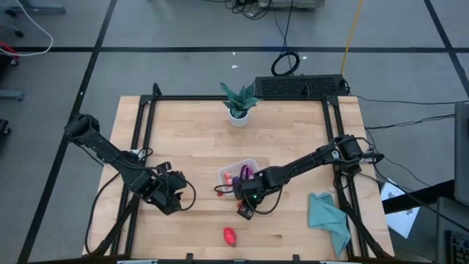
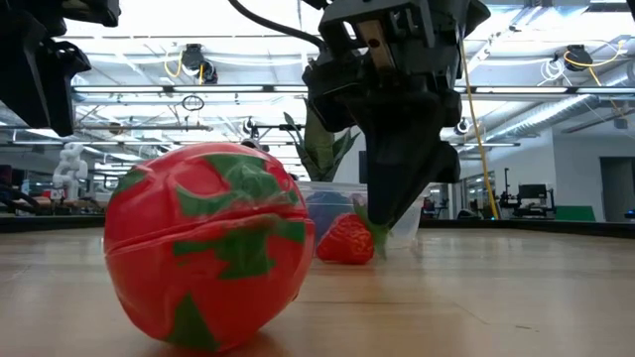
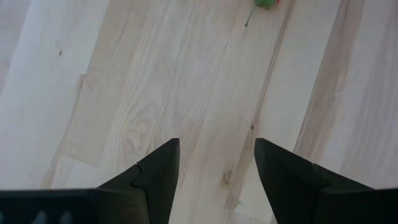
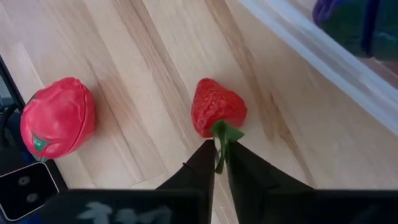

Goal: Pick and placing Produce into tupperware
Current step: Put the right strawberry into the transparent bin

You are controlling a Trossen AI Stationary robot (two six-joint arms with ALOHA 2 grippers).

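A red toy strawberry [image 4: 217,107] with a green leafy stem lies on the wood just beside the clear tupperware [image 1: 249,164], which holds pink and purple fruits [image 1: 244,174]. My right gripper [image 4: 221,163] is shut on the strawberry [image 2: 347,240]. A red, green-patched toy tomato [image 1: 230,235] sits alone near the table's near edge and looms large in the low view [image 2: 203,258]. My left gripper [image 3: 216,163] hangs open over bare wood to the tupperware's left [image 1: 172,192]. My right gripper pinches the strawberry's green leafy stem [image 4: 220,134] between its two fingertips. The fingers [image 2: 392,213] come from above, pointing down. The red body points away from the fingers and appears to rest on the table; I cannot tell whether it is lifted.
A green potted plant [image 1: 239,103] stands at the table's far edge. A teal cloth [image 1: 330,220] lies at the near right corner. Black rails [image 1: 146,132] frame the table's left and right sides. Bare wood spreads between the two arms.
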